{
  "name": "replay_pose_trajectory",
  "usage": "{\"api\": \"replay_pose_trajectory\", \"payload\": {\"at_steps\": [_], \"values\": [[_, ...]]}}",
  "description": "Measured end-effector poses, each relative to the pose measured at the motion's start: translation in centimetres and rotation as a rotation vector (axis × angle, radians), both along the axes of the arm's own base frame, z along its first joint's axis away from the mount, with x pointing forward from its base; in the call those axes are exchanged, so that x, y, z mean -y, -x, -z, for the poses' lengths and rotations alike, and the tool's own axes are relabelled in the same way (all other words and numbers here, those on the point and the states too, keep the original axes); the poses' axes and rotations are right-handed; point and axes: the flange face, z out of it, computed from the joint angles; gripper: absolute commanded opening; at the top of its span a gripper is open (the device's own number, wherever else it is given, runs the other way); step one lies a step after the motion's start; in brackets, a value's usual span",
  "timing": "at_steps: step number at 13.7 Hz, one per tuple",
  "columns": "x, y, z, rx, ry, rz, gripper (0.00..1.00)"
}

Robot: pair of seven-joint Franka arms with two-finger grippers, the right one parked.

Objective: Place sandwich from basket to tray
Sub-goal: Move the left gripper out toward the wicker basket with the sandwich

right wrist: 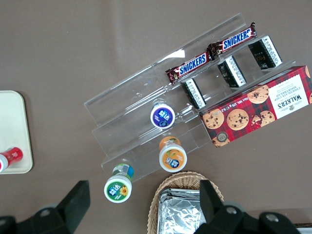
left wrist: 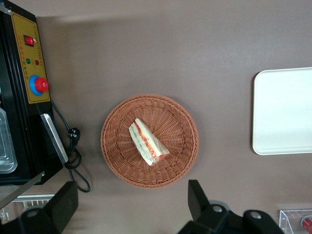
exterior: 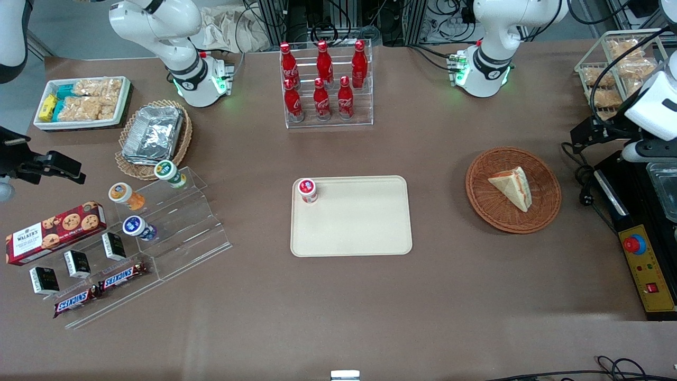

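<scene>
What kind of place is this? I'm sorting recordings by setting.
Probably a robotics lab staged as a snack counter: cola bottles in a clear rack, a sandwich in a basket, a tray. The open tool hovers above the basket.

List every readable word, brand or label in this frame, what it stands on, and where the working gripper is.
"SNICKERS": two bars on the acrylic stand.
"WALKER'S": red cookie box.
Coca-Cola script: red bottles, too blurred to quote.
Yogurt cup lids, small black boxes: unreadable.
Sandwich, basket, tray: no text.
Gripper, open, hovers above the basket.
</scene>
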Motion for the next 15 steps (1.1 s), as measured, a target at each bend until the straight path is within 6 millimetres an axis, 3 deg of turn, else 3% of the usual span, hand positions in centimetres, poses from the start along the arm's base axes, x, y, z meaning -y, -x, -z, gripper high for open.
{"api": "replay_pose_trajectory", "payload": {"at_steps": [5,9,12,15], "values": [[-0.1,0.3,0.0,-0.021,-0.001,-0.007,1.00],[-1.8,0.5,0.4,-0.042,-0.006,-0.166,1.00],[-2.9,0.9,2.6,-0.062,-0.014,-0.361,1.00],[-3.8,2.8,6.8,-0.029,0.000,-0.448,1.00]]}}
